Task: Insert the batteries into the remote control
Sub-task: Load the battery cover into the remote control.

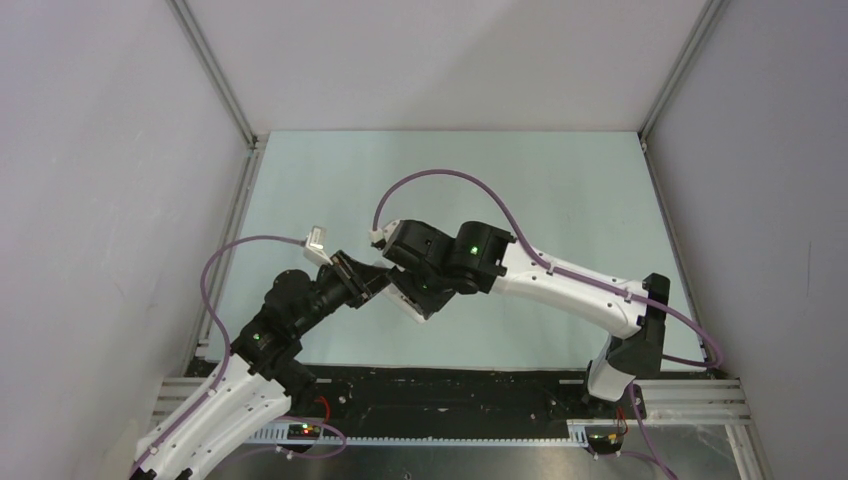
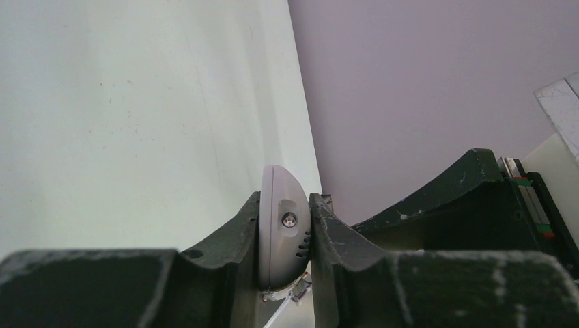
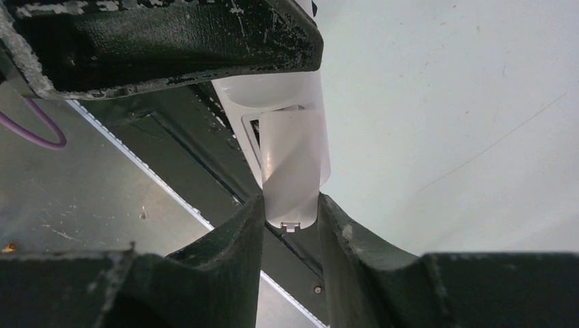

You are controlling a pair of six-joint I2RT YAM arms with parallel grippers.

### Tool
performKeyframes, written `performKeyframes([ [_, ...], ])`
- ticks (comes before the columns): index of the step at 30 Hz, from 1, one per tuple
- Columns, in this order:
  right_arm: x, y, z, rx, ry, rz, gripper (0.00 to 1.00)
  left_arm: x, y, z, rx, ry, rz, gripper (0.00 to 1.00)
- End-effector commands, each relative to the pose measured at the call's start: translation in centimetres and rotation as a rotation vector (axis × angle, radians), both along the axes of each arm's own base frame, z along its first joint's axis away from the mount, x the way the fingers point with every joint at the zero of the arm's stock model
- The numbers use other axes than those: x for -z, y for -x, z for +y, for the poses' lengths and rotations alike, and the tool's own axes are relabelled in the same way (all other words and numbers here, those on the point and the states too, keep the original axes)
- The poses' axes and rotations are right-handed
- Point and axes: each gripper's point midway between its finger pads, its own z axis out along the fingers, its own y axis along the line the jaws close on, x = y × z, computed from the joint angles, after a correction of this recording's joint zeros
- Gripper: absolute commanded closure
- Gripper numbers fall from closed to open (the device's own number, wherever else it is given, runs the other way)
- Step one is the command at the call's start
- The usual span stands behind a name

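Note:
The remote control (image 2: pixel 283 225) is a white handset held on edge between my left gripper's (image 2: pixel 285 205) fingers, its end with a small lens facing the camera. In the top view the left gripper (image 1: pixel 368 280) holds it above the table's middle, and the remote's white body (image 1: pixel 413 304) pokes out below. My right gripper (image 3: pixel 290 205) is shut on the plain white cover piece (image 3: pixel 292 171). The cover's far end lies against the remote's back (image 3: pixel 270 89) at the compartment opening. The right gripper (image 1: pixel 402 285) meets the left one in the top view. The batteries are hidden.
The pale green table (image 1: pixel 500 190) has grey walls on three sides and metal rails along its left and right edges. A black strip (image 1: pixel 450 385) with the arm bases runs along the near edge. Purple cables loop over both arms.

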Motion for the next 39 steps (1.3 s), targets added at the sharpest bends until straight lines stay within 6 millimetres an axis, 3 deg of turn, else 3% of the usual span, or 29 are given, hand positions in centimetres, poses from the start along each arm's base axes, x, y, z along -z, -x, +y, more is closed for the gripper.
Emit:
performKeyframes([
  [1, -1.5, -0.5, 2.2, -0.007, -0.093, -0.013, 0.62, -2.2, 0.3, -0.2, 0.016, 0.027, -0.059, 1.0],
  [12, -0.9, 0.6, 3.0, -0.071, -0.069, -0.013, 0.62, -2.0, 0.2, -0.2, 0.017, 0.028, -0.048, 1.0],
  [27, -1.4, -1.0, 2.0, -0.037, -0.038, -0.104, 0.62, -2.8, 0.9, -0.5, 0.044, 0.066, -0.037, 0.99],
  [39, -2.4, -1.5, 2.4, -0.055, -0.059, -0.138, 0.6, -2.9, 1.3, -0.9, 0.067, 0.103, -0.011, 0.98],
])
